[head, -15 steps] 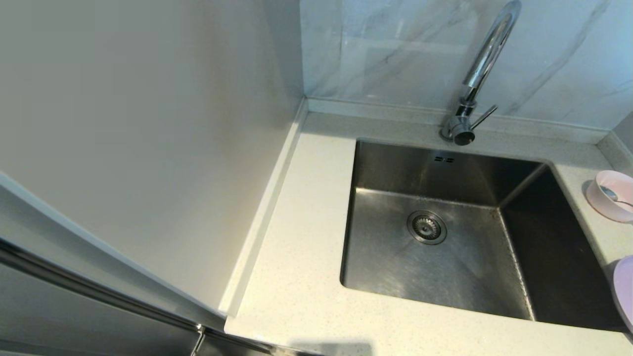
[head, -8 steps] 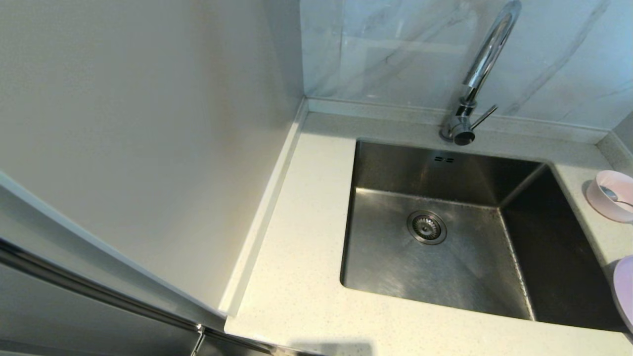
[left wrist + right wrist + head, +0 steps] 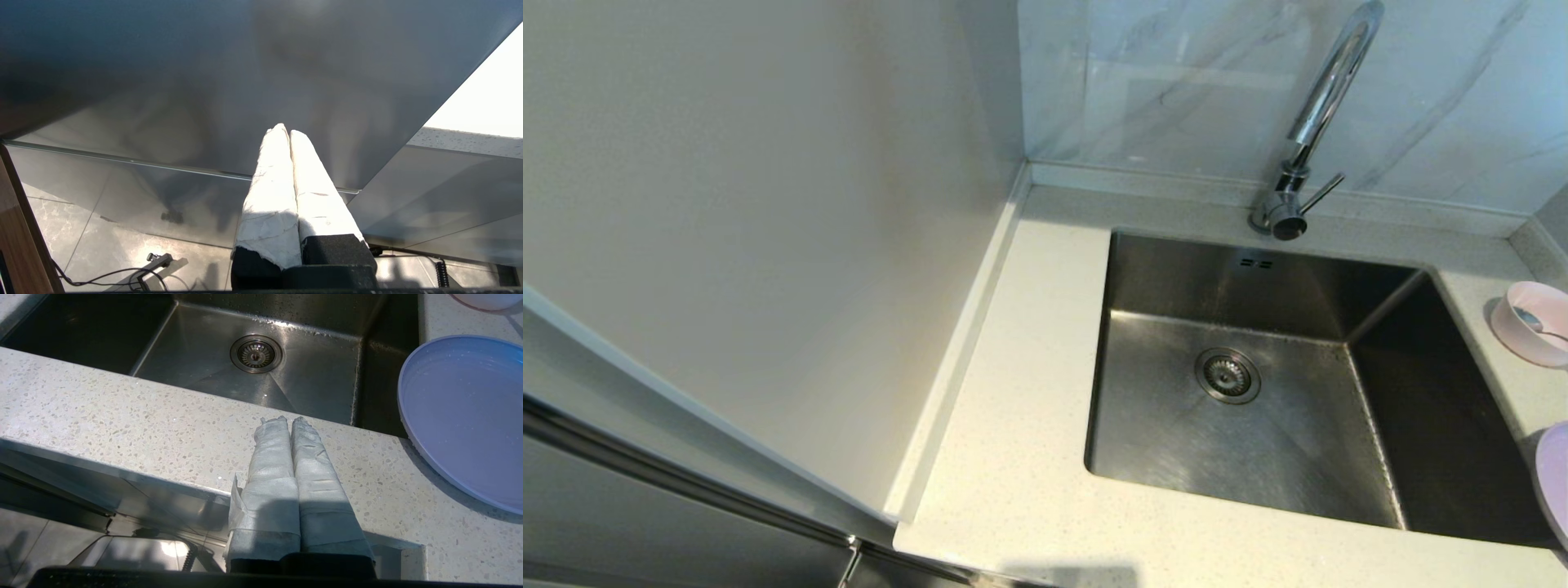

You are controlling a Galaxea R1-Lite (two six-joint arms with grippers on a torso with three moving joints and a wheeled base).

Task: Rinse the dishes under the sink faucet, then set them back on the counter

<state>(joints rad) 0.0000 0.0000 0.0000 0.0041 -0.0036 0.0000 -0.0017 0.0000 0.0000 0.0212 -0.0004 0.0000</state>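
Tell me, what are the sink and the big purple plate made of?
The sink looks like brushed steel: grey, with fine scratch lines and dull glints. The purple plate looks like smooth plastic or glazed ceramic, evenly coloured with a soft sheen; I can't tell which.

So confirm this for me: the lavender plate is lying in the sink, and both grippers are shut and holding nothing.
Not quite. The lavender plate is not in the sink; it sits on the counter beside the basin, as the right wrist view shows. The rest holds: the left gripper and right gripper are both shut and holding nothing.
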